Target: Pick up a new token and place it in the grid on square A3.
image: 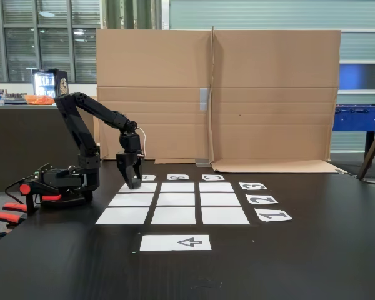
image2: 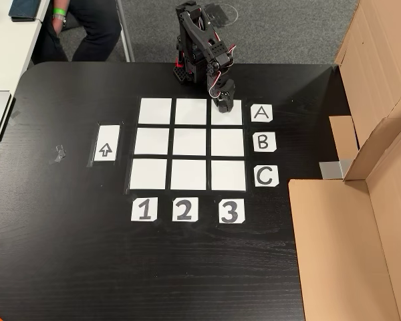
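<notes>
The grid (image: 175,200) (image2: 190,144) of nine white paper cells lies on the black table, edged by labels A (image2: 262,113), B, C and 1, 2, 3 (image2: 230,211). Square A3 (image2: 232,120) (image: 146,187) is the corner cell nearest the arm. My black gripper (image: 135,184) (image2: 224,105) points straight down over that cell, its tips at or just above the paper. The fingers look close together, and I cannot tell whether anything is between them. The token is hidden or lost against the black gripper.
A white sheet printed with an arrow (image: 175,242) (image2: 107,143) lies beside the grid. A cardboard wall (image: 237,94) (image2: 361,200) stands along one table edge. The arm's base (image: 62,181) is clamped at the table edge. A seated person (image2: 87,27) is beyond the table.
</notes>
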